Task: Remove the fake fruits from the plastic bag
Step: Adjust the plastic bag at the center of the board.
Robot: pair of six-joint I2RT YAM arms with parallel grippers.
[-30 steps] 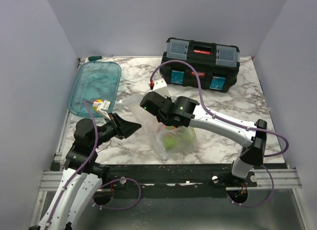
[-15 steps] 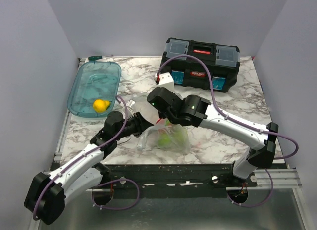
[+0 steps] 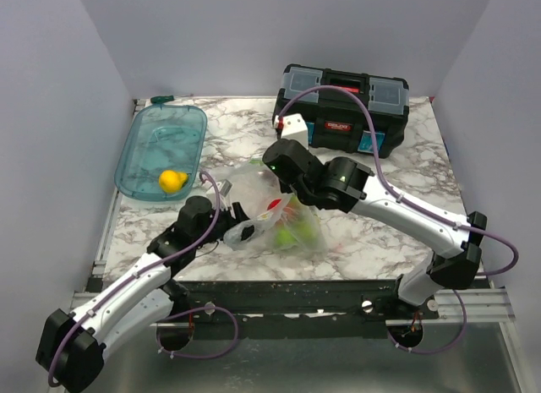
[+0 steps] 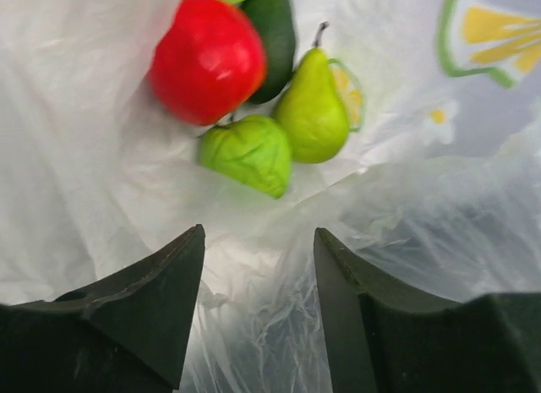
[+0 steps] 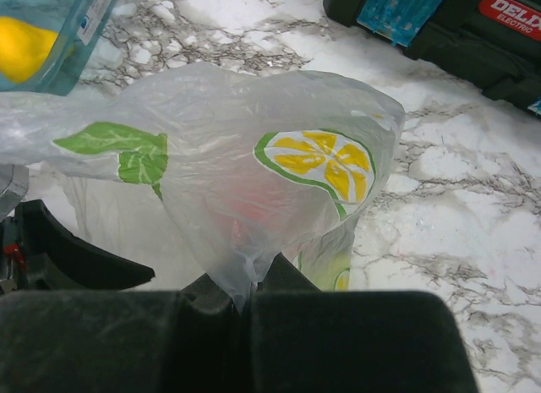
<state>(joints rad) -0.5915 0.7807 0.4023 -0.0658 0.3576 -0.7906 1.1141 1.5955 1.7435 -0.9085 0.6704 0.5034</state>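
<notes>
The plastic bag (image 3: 269,214), clear with printed lemon slices and leaves, stands in the middle of the table. My right gripper (image 3: 283,193) is shut on a pinch of its top film (image 5: 254,182), and its fingertips (image 5: 249,292) hold the bag up. My left gripper (image 3: 243,230) is open at the bag's left mouth, with only loose film between its fingers (image 4: 259,232). Deeper inside lie fake fruits: a red one (image 4: 207,59), a dark green one (image 4: 275,30), a lime-green pear (image 4: 314,110) and a wrinkled green one (image 4: 249,152). A yellow fruit (image 3: 172,181) lies in the teal tub.
The translucent teal tub (image 3: 144,152) sits at the back left, its corner near the bag in the right wrist view (image 5: 80,38). A black toolbox (image 3: 342,108) stands at the back right. Grey walls close in the table on three sides.
My left arm has come down to the bag's mouth, and its jaws have widened. The right gripper has lifted the bag up and to the right.
</notes>
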